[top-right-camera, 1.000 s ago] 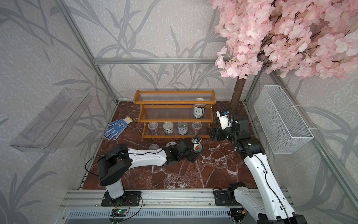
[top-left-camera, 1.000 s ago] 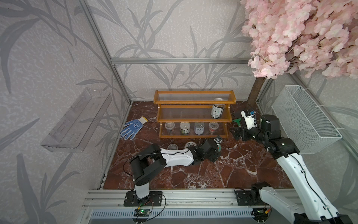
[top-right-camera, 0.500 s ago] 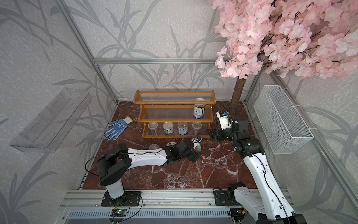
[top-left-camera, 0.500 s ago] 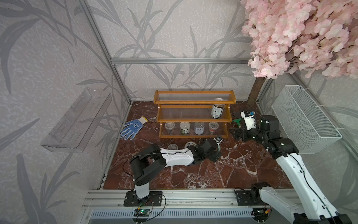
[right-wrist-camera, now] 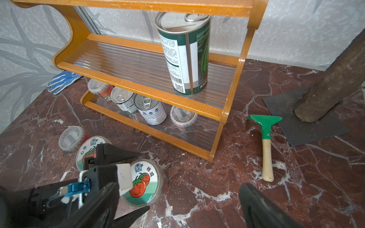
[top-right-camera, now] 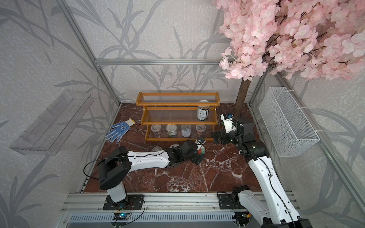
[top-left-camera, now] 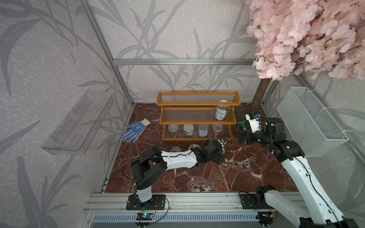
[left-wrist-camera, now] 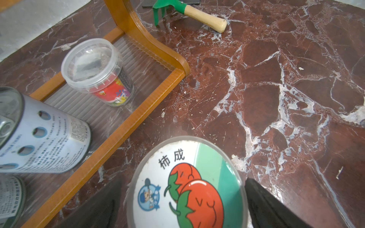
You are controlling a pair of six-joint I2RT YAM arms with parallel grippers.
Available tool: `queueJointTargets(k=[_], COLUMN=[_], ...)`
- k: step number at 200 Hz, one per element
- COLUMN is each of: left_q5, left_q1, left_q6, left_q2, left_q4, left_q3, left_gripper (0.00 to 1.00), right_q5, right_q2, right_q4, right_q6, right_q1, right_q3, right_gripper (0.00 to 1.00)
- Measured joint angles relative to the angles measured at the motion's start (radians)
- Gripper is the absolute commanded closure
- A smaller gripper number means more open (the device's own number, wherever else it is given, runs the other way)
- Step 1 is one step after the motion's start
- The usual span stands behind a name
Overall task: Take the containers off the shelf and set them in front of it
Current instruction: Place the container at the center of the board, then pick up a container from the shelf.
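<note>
Just in front of the shelf [top-left-camera: 197,139], the left fingers [left-wrist-camera: 266,209] stand open astride a tomato-lidded jar [left-wrist-camera: 187,187] resting on the worktop [top-left-camera: 246,173], not gripping it, while the right fingers [right-wrist-camera: 258,211], wide open and empty, hover beside the shelf's right end.

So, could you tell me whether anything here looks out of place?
Only two non-containers: a blue dotted work glove lies left of the shelf, and a green hand rake lies beside its other end.
</note>
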State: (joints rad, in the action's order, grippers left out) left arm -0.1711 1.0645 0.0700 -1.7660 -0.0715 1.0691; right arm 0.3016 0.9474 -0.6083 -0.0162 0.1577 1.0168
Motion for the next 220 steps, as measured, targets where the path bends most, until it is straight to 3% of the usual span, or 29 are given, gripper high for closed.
queueJointTargets(k=[49,84,115,147,220], left_q5=[0.054,0.153,0.225,0.294,0.377], left_q1=[-0.042,-0.175,-0.309,-0.377,-0.431], left_q6=[-0.032,-0.026,-0.007,0.012,0.080], left_q2=[0.192,0.326,0.416,0.455,0.551], left_q4=[0.128,0.120,0.067,0.011,-0.084], left_q3=[0.023,0.008,-0.037,-0.061,-0.154], left_gripper=[0.00,0.00,0.00,0.00,0.00], right_q5=[0.055,0.081,-0.018,-0.156,-0.280], right_q2=[0.006,0.049,0.127,0.229,0.421], right_q4=[0.052,0.166,0.304,0.456,0.652], right_q6=[0.029,0.078,0.098,0.108,0.134], right_q1=[-0.002,0.021,0.124,0.189,0.204], right_q3=[-0.010,-0.036,-0.042,-0.043,-0.014], right_gripper=[0.01,0.01,0.01,0.01,0.01])
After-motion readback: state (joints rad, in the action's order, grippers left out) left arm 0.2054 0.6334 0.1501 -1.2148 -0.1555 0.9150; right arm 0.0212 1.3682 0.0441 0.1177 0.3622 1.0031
